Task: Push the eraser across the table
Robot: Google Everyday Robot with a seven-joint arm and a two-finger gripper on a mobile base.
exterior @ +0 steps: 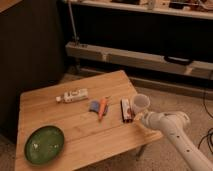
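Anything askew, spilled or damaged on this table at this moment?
Only minor things: the white bottle lies on its side on the table, and the orange stick lies right against the blue piece. Nothing spilled. The gripper is beside the eraser, near the cup.

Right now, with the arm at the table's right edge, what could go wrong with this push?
The tool sits at the table edge on the right, close beside the eraser and near the white cup.
1. The arm may clip the cup and tip it off the edge.
2. Pushed left, the eraser would likely hit the orange stick and blue piece and drag them along.
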